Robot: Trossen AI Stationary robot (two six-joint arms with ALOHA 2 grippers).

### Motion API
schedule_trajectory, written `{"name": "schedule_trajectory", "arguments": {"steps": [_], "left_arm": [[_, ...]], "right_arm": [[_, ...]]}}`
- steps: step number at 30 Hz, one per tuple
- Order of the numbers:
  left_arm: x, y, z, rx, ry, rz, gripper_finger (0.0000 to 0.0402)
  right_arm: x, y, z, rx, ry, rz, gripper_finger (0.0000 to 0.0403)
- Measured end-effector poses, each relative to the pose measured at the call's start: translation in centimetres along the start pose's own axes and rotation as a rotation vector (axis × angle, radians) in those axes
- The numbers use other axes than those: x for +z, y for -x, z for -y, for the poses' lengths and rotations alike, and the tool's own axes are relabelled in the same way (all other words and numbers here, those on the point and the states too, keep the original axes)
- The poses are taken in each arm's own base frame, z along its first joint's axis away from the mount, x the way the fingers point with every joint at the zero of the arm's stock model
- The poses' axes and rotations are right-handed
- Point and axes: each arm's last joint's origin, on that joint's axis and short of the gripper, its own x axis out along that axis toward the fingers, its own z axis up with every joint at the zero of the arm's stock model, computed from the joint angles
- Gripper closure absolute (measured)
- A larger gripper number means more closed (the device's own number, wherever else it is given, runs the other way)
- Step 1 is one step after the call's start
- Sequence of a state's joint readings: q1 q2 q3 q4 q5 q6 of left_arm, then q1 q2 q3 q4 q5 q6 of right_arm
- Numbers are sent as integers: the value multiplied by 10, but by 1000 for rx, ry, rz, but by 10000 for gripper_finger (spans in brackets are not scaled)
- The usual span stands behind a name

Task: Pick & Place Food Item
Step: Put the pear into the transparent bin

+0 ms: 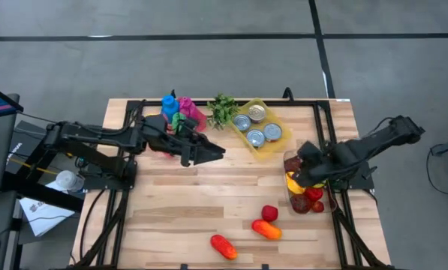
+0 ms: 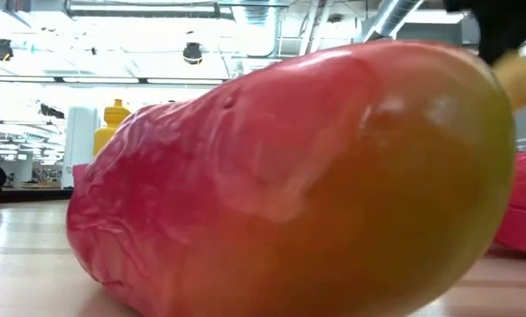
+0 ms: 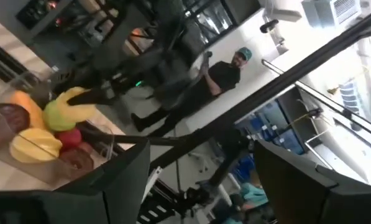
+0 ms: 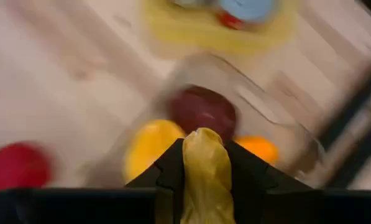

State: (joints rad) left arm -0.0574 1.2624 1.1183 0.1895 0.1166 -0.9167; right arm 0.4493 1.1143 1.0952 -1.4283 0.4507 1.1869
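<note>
My right gripper [image 1: 302, 174] is over a clear container [image 1: 290, 159] at the table's right side and is shut on a yellow food item [image 4: 204, 180]. The container [image 4: 278, 124] holds dark red, yellow and orange pieces. On the bare wood near the front lie a red piece [image 1: 269, 213], an orange-red piece [image 1: 266, 229] and a red-orange mango [image 1: 224, 246], which fills the low view [image 2: 289, 176]. My left gripper [image 1: 217, 154] is open at mid-table, level and pointing right, with nothing between its fingers [image 3: 129, 180]. My right gripper pinches the yellow food item between its two fingers, the long piece [image 4: 204, 163] running along them and sticking out past their tips. The fingers slant down from the table's right. The item is over the container's open top; whether it touches the food inside does not show.
A yellow tray [image 1: 248, 144] with several cans stands at the back centre, beside a bunch of greens [image 1: 222, 109] and blue [image 1: 169, 105] and pink [image 1: 190, 112] bottles at the back left. A person [image 3: 225, 74] stands in the room beyond the table.
</note>
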Motion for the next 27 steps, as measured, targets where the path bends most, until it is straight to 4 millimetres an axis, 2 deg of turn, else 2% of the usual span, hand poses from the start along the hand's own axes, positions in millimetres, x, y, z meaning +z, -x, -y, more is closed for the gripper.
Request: {"name": "schedule_trajectory", "arguments": {"steps": [3, 7, 13, 18, 21, 27], "left_arm": [[0, 2, -1, 35, -17, 5, 128], [-1, 0, -4, 58, -19, 8, 128], [-6, -5, -11, 95, -43, -17, 128], [-10, -4, -14, 132, -40, -53, 128], [-12, -4, -13, 133, -38, -73, 128], [-18, -3, -18, 192, -31, -127, 128]], "right_arm": [[-6, -21, 9, -158, -65, -39, 320], [-5, -33, 23, -287, -96, -49, 320], [5, -38, 30, -340, -88, -46, 318], [7, -40, 28, -319, -83, -51, 306], [7, -40, 28, -322, -85, -51, 273], [9, -42, 30, -323, -114, -84, 153]]}}
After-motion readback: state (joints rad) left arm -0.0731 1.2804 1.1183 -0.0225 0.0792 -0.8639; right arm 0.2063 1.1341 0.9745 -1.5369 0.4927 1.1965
